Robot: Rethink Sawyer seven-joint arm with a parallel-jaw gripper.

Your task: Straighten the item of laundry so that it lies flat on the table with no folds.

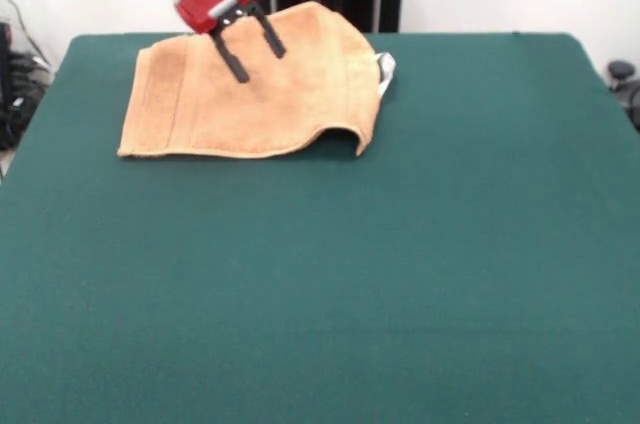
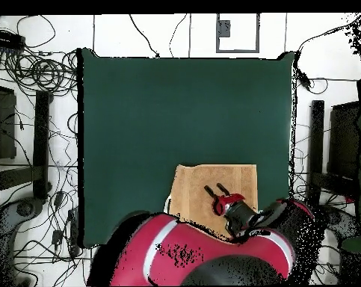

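The item of laundry (image 1: 260, 94) is a golden-tan towel lying at the far left part of the dark green table (image 1: 330, 274). Its right side is folded over, with a raised curled edge at the front right and a white tag (image 1: 386, 68) peeking out at the right. From overhead the towel (image 2: 205, 187) lies near the table's bottom edge, partly under the arm. My gripper (image 1: 255, 49) hovers over the towel's back middle, open, its two black fingers apart with nothing between them. In the overhead view the gripper (image 2: 215, 187) sits over the towel's middle.
The red arm body (image 2: 198, 254) covers the table's bottom edge in the overhead view. Cables and stands (image 2: 34, 90) lie on the floor to the left, and a black stand (image 2: 316, 149) is at the right.
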